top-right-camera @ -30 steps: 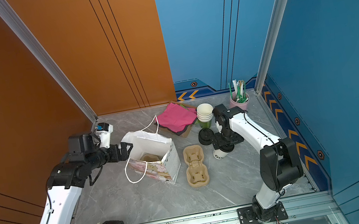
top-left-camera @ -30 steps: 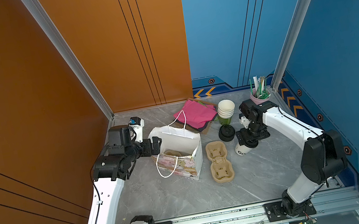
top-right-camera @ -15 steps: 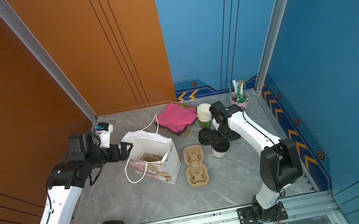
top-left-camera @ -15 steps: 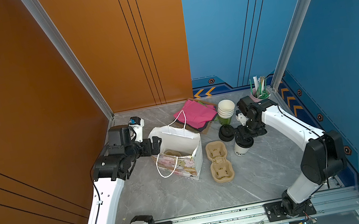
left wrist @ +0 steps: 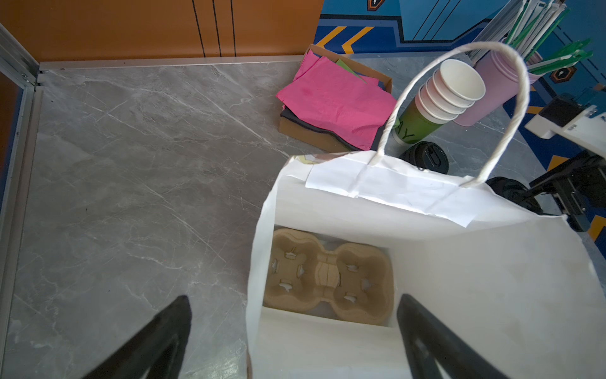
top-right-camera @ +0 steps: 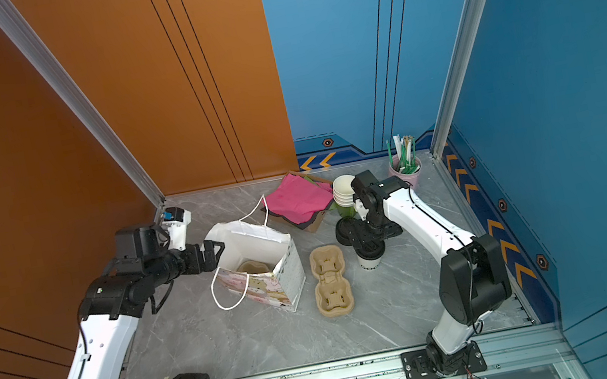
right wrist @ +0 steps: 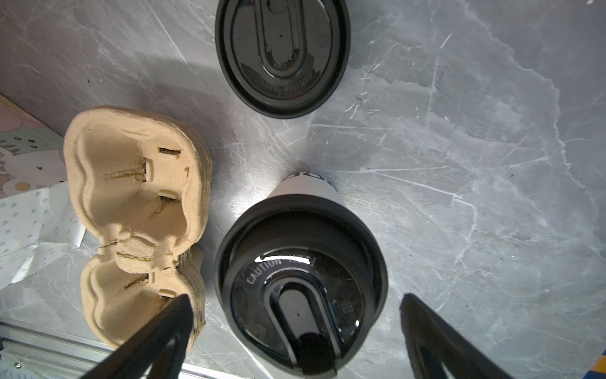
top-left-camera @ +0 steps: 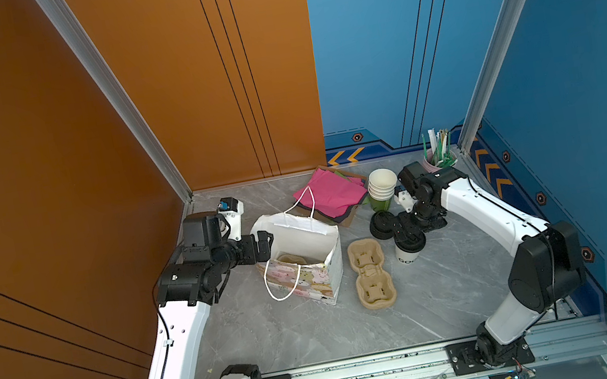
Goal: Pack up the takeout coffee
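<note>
Since the takeout coffee (right wrist: pixel 300 279) stood upright beside the pulp cup carrier (right wrist: pixel 137 197), directly beneath the right gripper (right wrist: pixel 295 303) — the nearer one — it was flanked by fingers (right wrist: pixel 154 341) spread wide, nothing being gripped. The left gripper (left wrist: pixel 292 301) was held wide open and empty at the rim of the paper bag (left wrist: pixel 459 262).

Right of centre in both top views, the right gripper (top-left-camera: pixel 406 232) (top-right-camera: pixel 366 239) partly hides the lid of the takeout coffee (top-left-camera: pixel 407 258) (top-right-camera: pixel 370 264); the lettering is too small to read
</note>
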`<state>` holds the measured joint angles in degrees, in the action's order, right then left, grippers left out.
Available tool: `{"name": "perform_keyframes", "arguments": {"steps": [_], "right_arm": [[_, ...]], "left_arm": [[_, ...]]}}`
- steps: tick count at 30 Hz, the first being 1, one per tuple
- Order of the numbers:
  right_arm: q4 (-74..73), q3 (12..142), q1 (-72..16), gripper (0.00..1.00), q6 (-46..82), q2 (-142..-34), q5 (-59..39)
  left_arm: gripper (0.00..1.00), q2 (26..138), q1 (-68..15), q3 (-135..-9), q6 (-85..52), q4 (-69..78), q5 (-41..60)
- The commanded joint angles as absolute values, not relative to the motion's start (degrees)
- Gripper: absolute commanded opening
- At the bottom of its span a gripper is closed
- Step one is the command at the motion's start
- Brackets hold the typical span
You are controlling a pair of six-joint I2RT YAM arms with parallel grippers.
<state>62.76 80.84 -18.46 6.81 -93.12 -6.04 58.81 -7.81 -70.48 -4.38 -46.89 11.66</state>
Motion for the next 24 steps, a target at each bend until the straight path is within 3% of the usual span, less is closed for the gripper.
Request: {"name": "perform_keyframes", "arguments": {"steps": [1, 24], "right_arm": [[62.5, 79.9, -18.9, 1.00, 6.2, -91.6, -5.7], [59.3, 76.3, -19.7, 1.00, 6.5, -93.4, -4.7]], "left_arm": [[0.98, 58.3, -7.3, -70.1, -5.0, -46.2, 13.2], [0.98, 58.2, -7.5, -69.6, -5.2, -46.2, 13.5]]}}
